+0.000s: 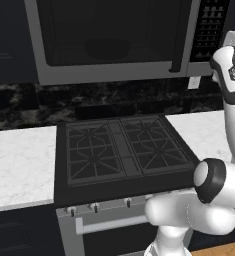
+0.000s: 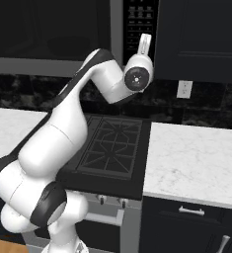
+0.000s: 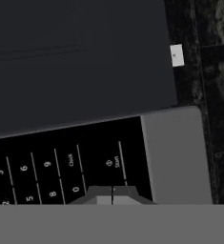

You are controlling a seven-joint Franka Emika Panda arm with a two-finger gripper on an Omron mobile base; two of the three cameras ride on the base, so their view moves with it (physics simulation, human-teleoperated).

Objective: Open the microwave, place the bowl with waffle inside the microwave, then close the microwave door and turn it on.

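my tool (image 3: 112,199) is pinched fully closed, holding nothing, its tips still short of the black keypad (image 3: 61,167) by the start button (image 3: 117,162). the keypad sits at the right end of the microwave (image 1: 116,42), which hangs above the black stove (image 1: 121,150). the microwave door (image 1: 109,32) is closed, and the bowl (image 1: 107,48) shows dimly behind its dark glass. white counter (image 2: 191,163) flanks the stove.

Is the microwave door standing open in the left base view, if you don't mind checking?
No, the microwave door sits shut, flush in the microwave's grey frame.
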